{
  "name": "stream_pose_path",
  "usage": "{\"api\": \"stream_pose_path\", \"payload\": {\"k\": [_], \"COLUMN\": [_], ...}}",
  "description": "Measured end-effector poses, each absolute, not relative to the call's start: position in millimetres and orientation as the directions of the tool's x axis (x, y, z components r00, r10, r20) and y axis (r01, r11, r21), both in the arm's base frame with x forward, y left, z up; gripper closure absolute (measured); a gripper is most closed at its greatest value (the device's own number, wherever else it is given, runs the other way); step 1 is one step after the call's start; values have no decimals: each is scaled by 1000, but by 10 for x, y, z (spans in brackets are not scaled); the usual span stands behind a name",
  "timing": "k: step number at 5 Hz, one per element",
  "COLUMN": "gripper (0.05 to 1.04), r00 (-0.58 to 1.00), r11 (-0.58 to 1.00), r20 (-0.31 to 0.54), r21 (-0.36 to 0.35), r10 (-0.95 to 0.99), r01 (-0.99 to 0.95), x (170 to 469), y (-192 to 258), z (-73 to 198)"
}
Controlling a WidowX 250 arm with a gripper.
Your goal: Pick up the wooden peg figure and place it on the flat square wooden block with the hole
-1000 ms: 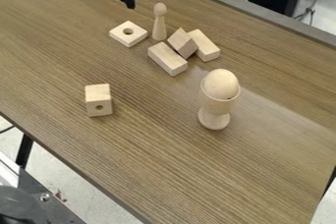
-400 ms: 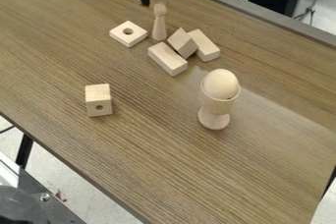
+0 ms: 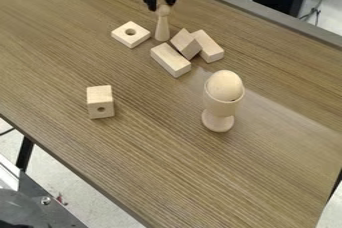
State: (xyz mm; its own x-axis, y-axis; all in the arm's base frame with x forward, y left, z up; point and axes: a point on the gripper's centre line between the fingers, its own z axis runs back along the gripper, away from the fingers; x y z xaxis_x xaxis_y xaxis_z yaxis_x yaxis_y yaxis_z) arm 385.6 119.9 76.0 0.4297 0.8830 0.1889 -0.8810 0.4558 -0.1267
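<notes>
The black gripper (image 3: 161,7) hangs at the top of the view, its two fingers pointing down on either side of the round head of a wooden peg figure (image 3: 162,28). A small gap stands between the fingertips. The figure is upright on the table. To its left lies a flat square block with a hole (image 3: 131,34). On its right, a tilted block (image 3: 186,43) leans against a rectangular block (image 3: 208,46), and another rectangular block (image 3: 170,60) lies in front.
A wooden egg (image 3: 225,85) sits in a wooden egg cup (image 3: 219,113) at right of centre. A block with a hole in its side (image 3: 101,102) stands at left. The brown table (image 3: 153,157) ends at a dark back edge, with equipment behind it.
The gripper first moved right, then came down to the head of the peg figure, and its fingers drew closer together. The wooden pieces have not moved.
</notes>
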Motion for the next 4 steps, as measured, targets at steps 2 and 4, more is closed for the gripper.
{"api": "stream_pose_path", "payload": {"k": [2, 4], "gripper": [799, 799], "r00": [433, 312], "r11": [456, 323], "r20": [189, 89], "r21": [-105, -169], "r10": [882, 946], "r01": [-884, -931], "x": [3819, 3773], "y": [1188, 1394], "z": [733, 909]}}
